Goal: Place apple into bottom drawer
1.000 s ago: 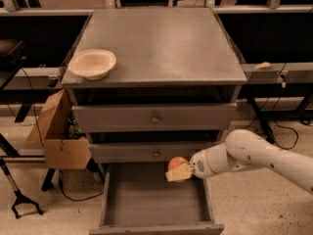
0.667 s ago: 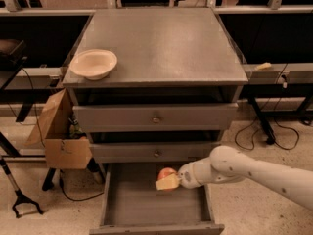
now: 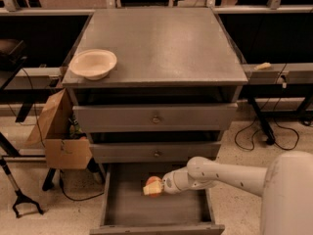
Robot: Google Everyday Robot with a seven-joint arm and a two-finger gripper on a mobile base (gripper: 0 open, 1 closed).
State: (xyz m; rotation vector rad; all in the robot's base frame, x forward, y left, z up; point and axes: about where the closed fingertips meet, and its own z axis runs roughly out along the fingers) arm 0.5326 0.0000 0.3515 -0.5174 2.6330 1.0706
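Note:
The bottom drawer (image 3: 113, 207) of the grey cabinet is pulled open, a deep grey tray. My gripper (image 3: 155, 187) reaches in from the right over the drawer's inside and is shut on the apple (image 3: 153, 183), small, orange-red with a pale gripper finger in front of it. The apple is held inside the drawer's opening, just above its floor, near the middle and towards the back. The white arm (image 3: 230, 173) runs off to the lower right.
A shallow cream bowl (image 3: 93, 63) sits on the cabinet top (image 3: 161, 43) at the left. Two upper drawers with brass knobs (image 3: 155, 118) are shut. A cardboard box (image 3: 57, 136) stands left of the cabinet. Cables lie on the floor to the right.
My gripper has moved left and down with the apple, from in front of the middle drawer into the open bottom drawer.

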